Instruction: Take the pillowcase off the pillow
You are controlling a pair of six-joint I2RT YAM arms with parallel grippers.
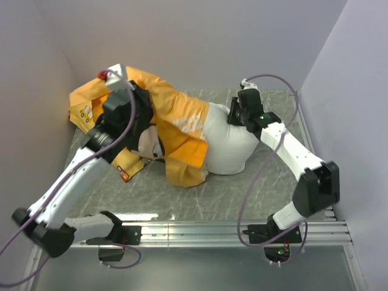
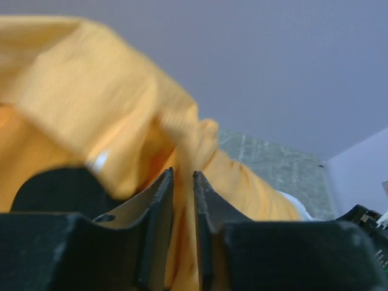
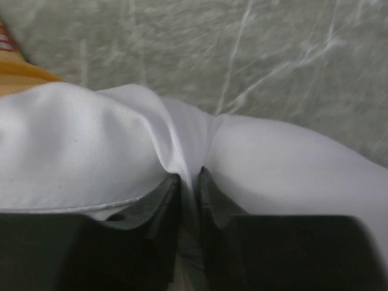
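Observation:
The orange pillowcase (image 1: pixel 176 121) is bunched over the left half of the white pillow (image 1: pixel 229 145), whose right end lies bare on the table. My left gripper (image 1: pixel 124 82) is raised at the back left, shut on a fold of the pillowcase (image 2: pixel 182 200) and holding it up. My right gripper (image 1: pixel 233 114) is at the pillow's far right edge, shut on a pinch of the pillow's white fabric (image 3: pixel 189 160). A strip of orange cloth (image 3: pixel 18 76) shows at the left of the right wrist view.
A yellow part of the pillowcase with printed vehicles sits in the back left corner against the wall. The marbled table (image 1: pixel 267 194) is walled on left, back and right. An aluminium rail (image 1: pixel 230 230) runs along the near edge.

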